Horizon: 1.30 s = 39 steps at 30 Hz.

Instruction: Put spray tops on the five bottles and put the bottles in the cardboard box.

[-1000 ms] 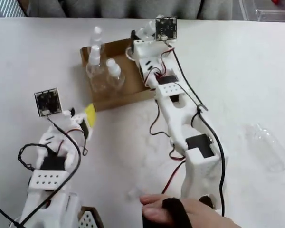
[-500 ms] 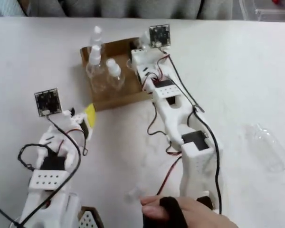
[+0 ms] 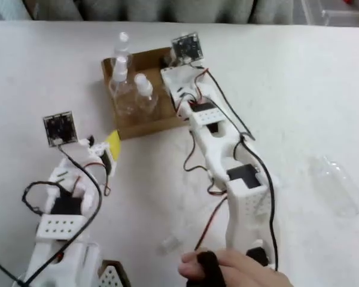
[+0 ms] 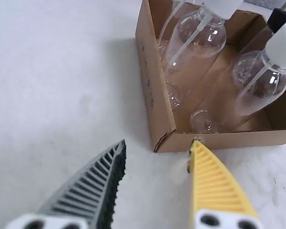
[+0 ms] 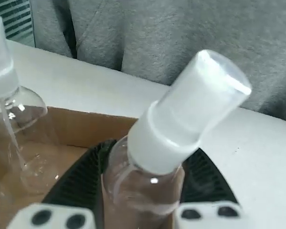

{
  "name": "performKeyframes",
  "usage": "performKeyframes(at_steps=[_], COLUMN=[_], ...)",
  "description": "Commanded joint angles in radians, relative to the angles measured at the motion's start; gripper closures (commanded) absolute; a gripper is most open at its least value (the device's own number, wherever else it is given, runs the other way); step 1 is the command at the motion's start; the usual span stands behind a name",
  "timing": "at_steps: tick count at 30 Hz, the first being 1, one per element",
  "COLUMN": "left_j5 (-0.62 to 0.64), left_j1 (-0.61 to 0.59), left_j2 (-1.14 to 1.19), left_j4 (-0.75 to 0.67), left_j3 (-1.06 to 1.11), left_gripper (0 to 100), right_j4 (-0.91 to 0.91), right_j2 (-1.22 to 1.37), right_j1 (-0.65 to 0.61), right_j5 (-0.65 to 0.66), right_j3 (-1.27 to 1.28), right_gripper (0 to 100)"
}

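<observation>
The cardboard box (image 3: 158,116) sits toward the far side of the table (image 3: 299,89), and three bottles (image 3: 122,84) with white spray tops stand together in its left part. The right arm stretches across to the box's right side, and its right gripper (image 5: 150,162) has its two black jaws closed snugly around the clear body of a fourth bottle (image 5: 143,191), one jaw pressed to each side. That bottle leans over at a tilt, its white spray top (image 5: 190,114) screwed on and pointing up and away, just at the box's edge with the brown floor showing beside it. The left arm stands back at the near left, and its left gripper (image 4: 158,145) hangs above bare table just short of the box's near corner, the grey jaw and the yellow jaw spread wide with nothing between them. From its wrist view you look straight into the box at the standing bottles, their dip tubes plain through the glassy walls. Well off to the right another clear bottle (image 3: 338,185) lies on its side on the table, far from the box, and a small clear piece (image 3: 169,242), too small to make out, lies near the right arm's base
</observation>
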Motion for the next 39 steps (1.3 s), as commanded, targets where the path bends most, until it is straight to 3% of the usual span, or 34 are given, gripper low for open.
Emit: performKeyframes(at_steps=[1, 30, 39], left_j5=[0.006, 0.006, 0.006], left_j1=[-0.012, -0.012, -0.012], left_j2=[-0.027, -0.027, -0.027], left_j4=[-0.034, -0.037, -0.037], left_j3=[-0.006, 0.002, 0.002], left_gripper=[79, 79, 79], right_j4=[-0.001, 0.068, 0.125], right_j2=[-0.001, 0.010, 0.013], right_j1=[0.002, 0.004, 0.004], right_j5=[0.018, 0.026, 0.028], right_j3=[-0.041, -0.041, -0.041], right_gripper=[98.1, 97.1, 77.0])
